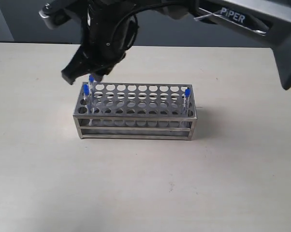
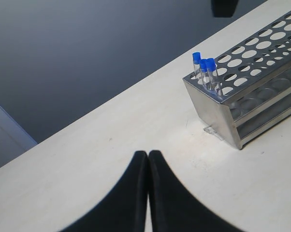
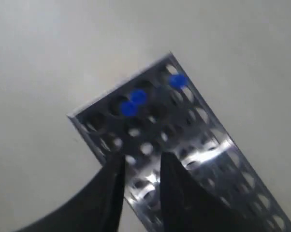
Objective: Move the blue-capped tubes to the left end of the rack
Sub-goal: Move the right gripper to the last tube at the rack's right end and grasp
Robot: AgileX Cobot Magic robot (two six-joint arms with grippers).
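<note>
We log the rack [image 1: 136, 124] standing mid-bench [image 1: 223, 183], long side toward the near edge. Three blue-capped tubes [image 2: 210, 65] sit upright, clustered in holes at its left end. The fourth tube [image 1: 187, 92] stands alone at the right end. We see the right end effector [image 3: 140, 162] hanging over the left end, fingers parted and nothing between them. The left end effector [image 2: 148, 154] hangs over bare bench off the rack's left end, fingers pressed together, empty.

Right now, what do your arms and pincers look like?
Both are black. The left pincer has two curved, tapering fingers; the right pincer looks alike. The right arm is dark grey with white PIPER lettering and a black cable near its wrist.
</note>
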